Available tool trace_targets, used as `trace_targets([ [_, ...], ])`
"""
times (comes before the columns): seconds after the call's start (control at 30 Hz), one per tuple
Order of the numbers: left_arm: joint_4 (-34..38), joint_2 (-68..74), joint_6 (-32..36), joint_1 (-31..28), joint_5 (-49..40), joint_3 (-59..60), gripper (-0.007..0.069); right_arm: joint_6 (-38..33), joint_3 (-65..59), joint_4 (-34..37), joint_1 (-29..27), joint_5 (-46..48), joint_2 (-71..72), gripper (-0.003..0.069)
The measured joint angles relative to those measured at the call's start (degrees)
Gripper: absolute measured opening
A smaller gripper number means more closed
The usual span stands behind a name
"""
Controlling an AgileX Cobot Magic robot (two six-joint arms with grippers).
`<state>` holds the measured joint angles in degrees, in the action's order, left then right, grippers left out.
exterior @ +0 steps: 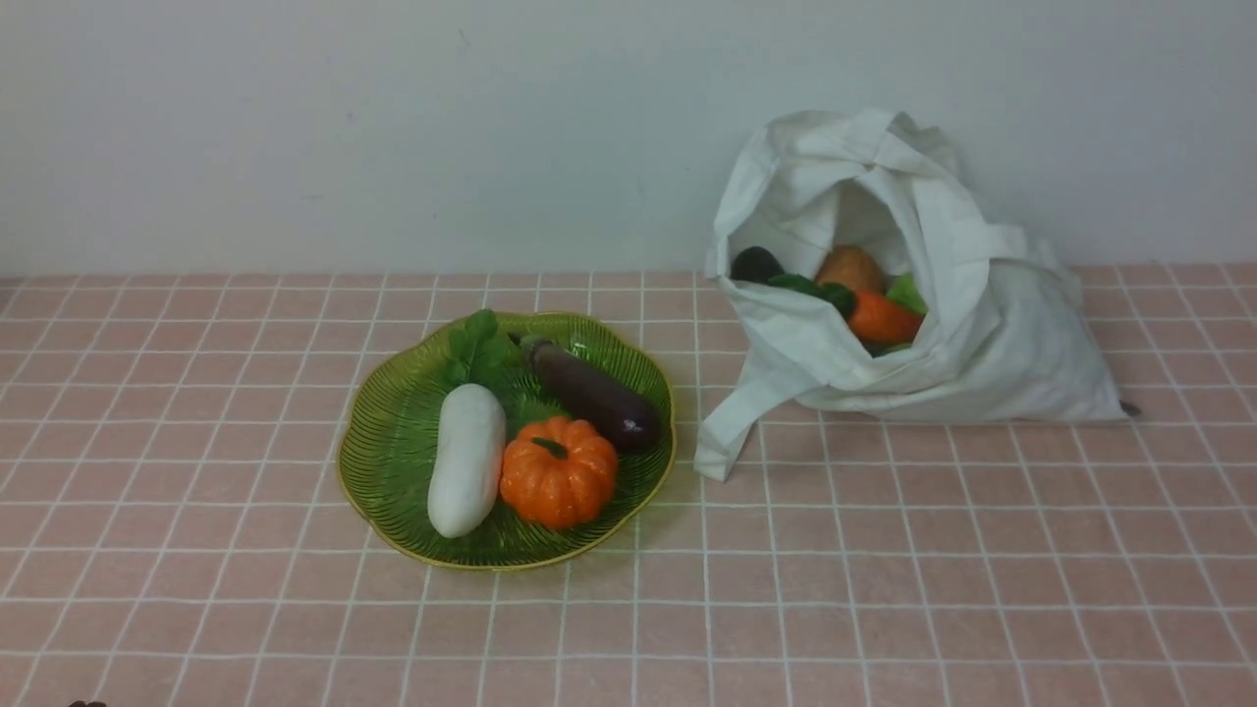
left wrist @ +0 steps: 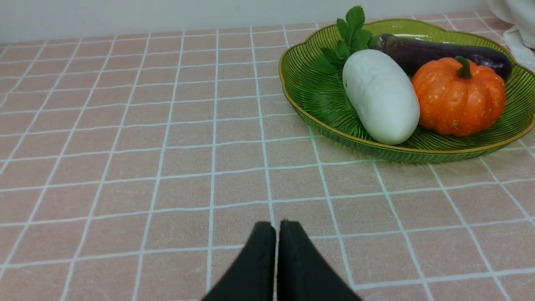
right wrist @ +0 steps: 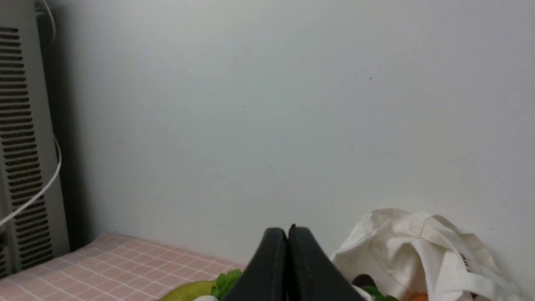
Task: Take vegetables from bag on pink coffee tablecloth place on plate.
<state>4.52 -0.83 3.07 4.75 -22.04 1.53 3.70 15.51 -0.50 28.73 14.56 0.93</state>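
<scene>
One pink gridded tablecloth [exterior: 245, 530], pale wall [exterior: 550, 128] behind, slatted unit [right wrist: 27, 146] beside.

Overall light: dim and even in the front view, with a cool, slightly grey cast; a little brighter in the left wrist view
Light source: out of frame; its direction cannot be told
Wall [right wrist: 200, 138]: flat grey, sinking into a dark band beside the slatted unit [right wrist: 25, 146] in the right wrist view
Eggplant [exterior: 594, 393]: small soft highlight near its rounded end
Pumpkin [left wrist: 459, 98]: small glossy glints, colour strong
Cloth bag [exterior: 982, 324]: pale outside, shaded inside its mouth, folds readable
Plate [exterior: 393, 471]: faint sheen on the ribs
Tablecloth [left wrist: 179, 167]: grid lines crisp in the left wrist view, softer in the front view
Gripper tips: dark and soft-edged in both wrist views
</scene>
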Motion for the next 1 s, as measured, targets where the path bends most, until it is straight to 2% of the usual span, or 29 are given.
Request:
trace_targets([
  [0.03,0.0,0.0,0.0,0.0,0.0,0.0,-0.0006,0.0,-0.7,-0.2,-1.4,0.0,0.0,-0.0015],
  [0.2,0.0,0.0,0.0,0.0,0.0,0.0,-0.0006,0.0,-7.3,-0.6,-16.4,0.1,0.0,-0.0015],
  [0.3,0.0,0.0,0.0,0.0,0.0,0.0,-0.0006,0.0,-11.6,-0.6,-22.2,0.2,0.0,-0.0015],
  [0.33,0.0,0.0,0.0,0.0,0.0,0.0,-0.0006,0.0,-14.4,-0.6,-25.8,0.7,0.0,-0.0015],
  [0.43,0.0,0.0,0.0,0.0,0.0,0.0,-0.0006,-0.1,-17.0,-0.7,-29.6,5.2,0.0,-0.0015],
  [1.0,0.0,0.0,0.0,0.0,0.0,0.0,-0.0006,0.0,-16.9,-1.0,-30.5,6.9,0.0,-0.0015],
])
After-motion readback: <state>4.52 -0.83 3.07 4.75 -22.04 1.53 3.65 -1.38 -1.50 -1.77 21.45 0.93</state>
